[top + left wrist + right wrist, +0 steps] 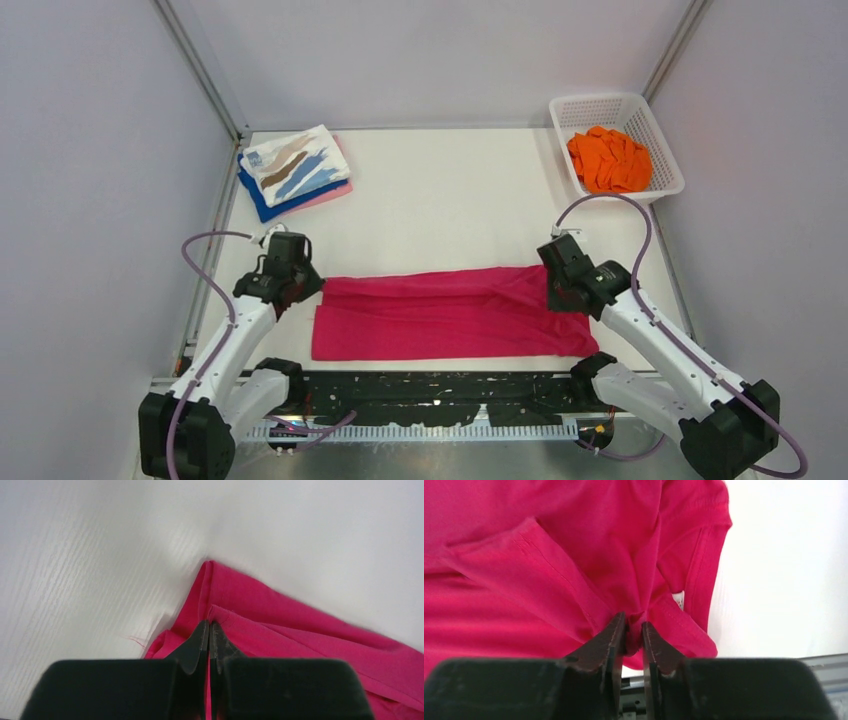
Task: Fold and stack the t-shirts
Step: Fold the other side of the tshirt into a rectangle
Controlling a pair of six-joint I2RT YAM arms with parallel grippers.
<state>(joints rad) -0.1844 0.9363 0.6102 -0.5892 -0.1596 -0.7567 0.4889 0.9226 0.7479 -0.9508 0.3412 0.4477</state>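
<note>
The magenta t-shirt point(450, 312) lies as a long folded band across the near middle of the table. My left gripper point(303, 283) is shut on its left far corner; in the left wrist view the jaws point(209, 626) pinch a thin fold of magenta cloth point(300, 635). My right gripper point(557, 290) is opening at its right far corner; in the right wrist view the jaws point(634, 622) are around a bunch of magenta cloth point(574, 555), with the white neck label point(678, 599) just beyond. A folded stack, white streaked shirt point(296, 165) over blue and pale pink, lies far left. The orange shirt point(609, 158) fills the basket.
The white lattice basket point(660, 135) stands at the far right corner. Frame posts rise at both far corners. A black perforated rail point(430, 395) runs along the near table edge between the arm bases.
</note>
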